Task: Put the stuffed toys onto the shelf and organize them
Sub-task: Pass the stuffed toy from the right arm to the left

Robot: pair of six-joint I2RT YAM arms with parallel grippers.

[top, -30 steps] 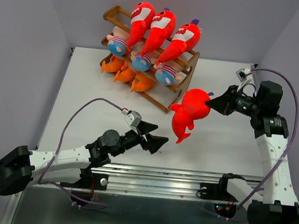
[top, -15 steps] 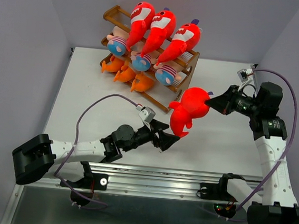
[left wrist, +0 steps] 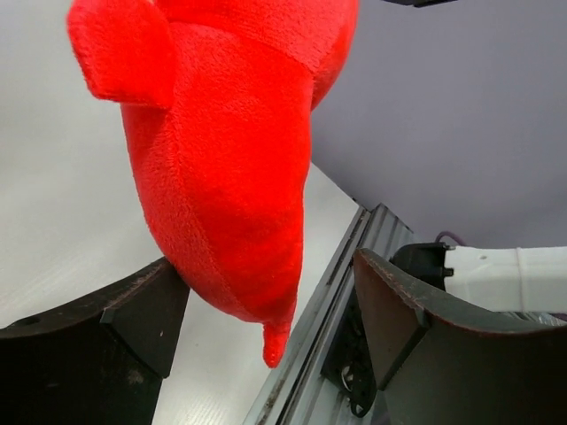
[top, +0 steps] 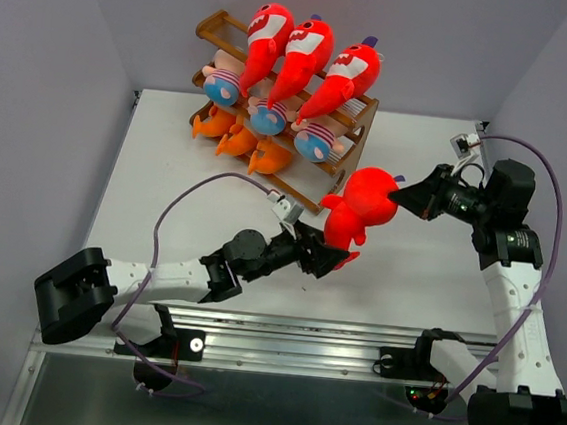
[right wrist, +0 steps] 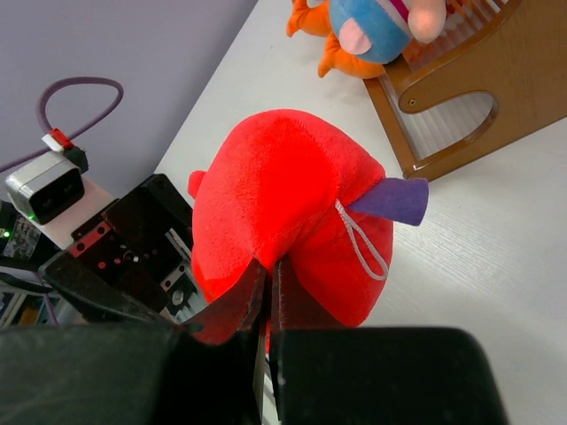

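Setting: white table (top: pixel 168 161) boxed in by plain grey-lilac walls.
Shelf: brown wooden shelf (top: pixel 304 190) stands at the far left of the table, set at an angle to its edges.
Shelved toys: three red sharks (top: pixel 303 59) lie side by side on the top tier, mouths towards the far wall; dolls (top: pixel 265 118) fill the middle tier and orange plush (top: pixel 240 140) the bottom.
Held toy: red shark (top: pixel 359 212) hangs above the table just off the shelf's near right end.
Long axis: close to upright, rounded bulk at the top, tail tip pointing down and towards the near edge.
Right gripper (top: pixel 398 195): jaws closed tight, pinching the shark's upper body beside a small purple fin (right wrist: pixel 390 200).
Left gripper (top: pixel 331 259): jaws spread wide, one finger (left wrist: pixel 115 328) each side of the shark's tail; contact cannot be told.
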